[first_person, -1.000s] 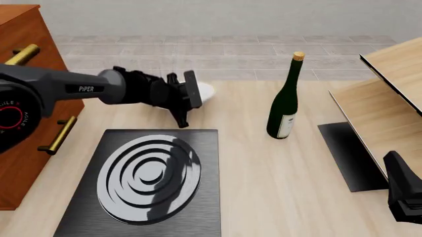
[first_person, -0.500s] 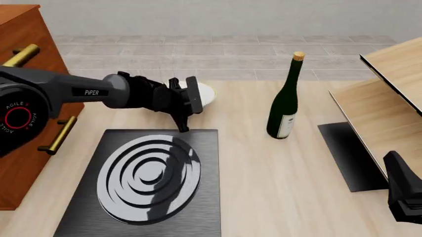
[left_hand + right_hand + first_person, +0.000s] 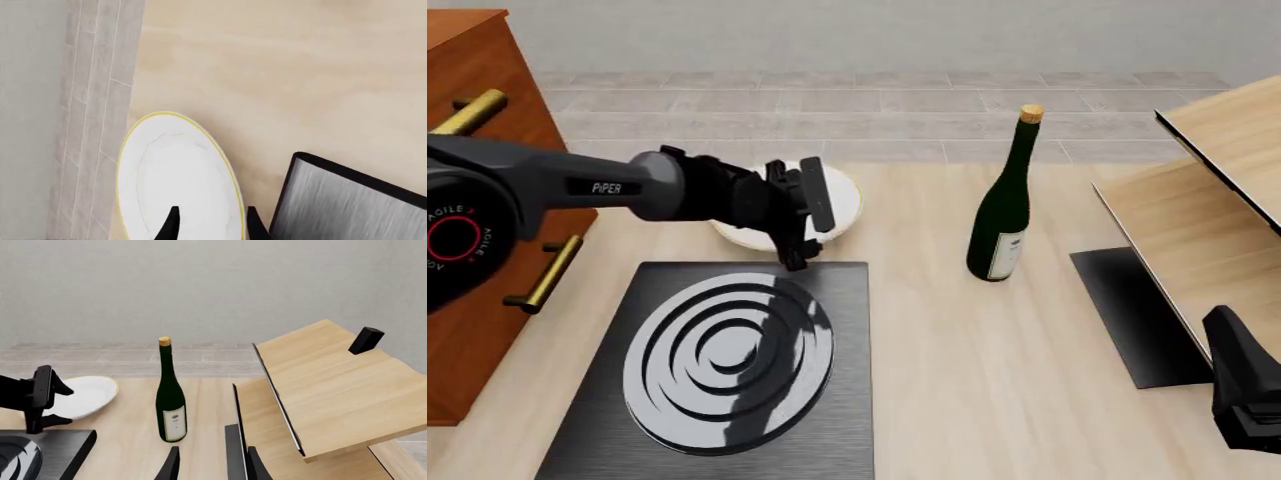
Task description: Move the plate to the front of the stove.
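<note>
The white plate [image 3: 843, 200] with a gold rim [image 3: 177, 170] sits just beyond the far edge of the stove [image 3: 734, 350], a dark slab with silver rings. My left gripper [image 3: 801, 222] is open, its fingers straddling the plate's rim, one over the plate and one outside it [image 3: 212, 222]. From the right wrist the plate [image 3: 90, 395] looks tilted between those fingers; whether it rests on the table I cannot tell. My right gripper [image 3: 213, 465] is open and holds nothing, low at the near right of the table.
A green wine bottle [image 3: 1004, 215] stands right of the plate. A plain black flat rectangle [image 3: 1128, 310] lies under a slanted wooden shelf [image 3: 1214, 200] at the right. A wooden cabinet [image 3: 481, 200] with brass handles stands at the left.
The left gripper has come down a little toward the stove's far edge. The plate, earlier only a white sliver behind the fingers, now shows lower and wider. The right arm is still.
</note>
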{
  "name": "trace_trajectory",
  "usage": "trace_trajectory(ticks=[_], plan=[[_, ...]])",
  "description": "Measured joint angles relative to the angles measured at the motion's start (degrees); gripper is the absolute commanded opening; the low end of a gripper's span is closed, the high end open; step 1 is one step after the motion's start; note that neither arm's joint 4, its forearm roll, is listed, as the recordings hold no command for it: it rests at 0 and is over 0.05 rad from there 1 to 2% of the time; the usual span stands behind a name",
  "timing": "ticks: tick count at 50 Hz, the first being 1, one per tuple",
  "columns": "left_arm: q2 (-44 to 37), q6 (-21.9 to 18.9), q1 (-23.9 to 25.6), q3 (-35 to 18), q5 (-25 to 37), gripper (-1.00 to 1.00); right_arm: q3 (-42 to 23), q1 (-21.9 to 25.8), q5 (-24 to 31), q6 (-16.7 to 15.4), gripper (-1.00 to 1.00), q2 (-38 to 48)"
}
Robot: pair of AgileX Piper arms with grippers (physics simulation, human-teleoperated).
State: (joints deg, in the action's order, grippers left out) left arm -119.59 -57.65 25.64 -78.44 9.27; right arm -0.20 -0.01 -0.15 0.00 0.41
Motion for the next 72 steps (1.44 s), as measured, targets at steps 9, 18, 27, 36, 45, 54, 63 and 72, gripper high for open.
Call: trace_trajectory(ticks=[9, 18, 27, 36, 45, 54, 63, 72], plan=[[2.9, -1.0, 0.0, 2.4, -0.2, 1.00, 0.0, 0.0, 0.0, 0.0, 1.00, 0.0], [7.6, -2.1, 0.1, 5.8, -0.9, 1.00, 0.0, 0.0, 0.0, 0.0, 1.00, 0.0], [12.8, -3.0, 0.5, 10.1, -2.2, 1.00, 0.0, 0.0, 0.0, 0.0, 1.00, 0.0], [19.5, -3.5, 1.6, 16.2, -5.0, 1.00, 0.0, 0.0, 0.0, 0.0, 1.00, 0.0], [27.0, -3.7, 3.0, 23.1, -8.3, 1.00, 0.0, 0.0, 0.0, 0.0, 1.00, 0.0], [34.6, -4.2, 4.4, 30.7, -12.8, 1.00, 0.0, 0.0, 0.0, 0.0, 1.00, 0.0], [42.6, -5.2, 6.0, 38.7, -18.1, 1.00, 0.0, 0.0, 0.0, 0.0, 1.00, 0.0], [51.3, -7.0, 8.3, 47.4, -22.9, 1.00, 0.0, 0.0, 0.0, 0.0, 1.00, 0.0]])
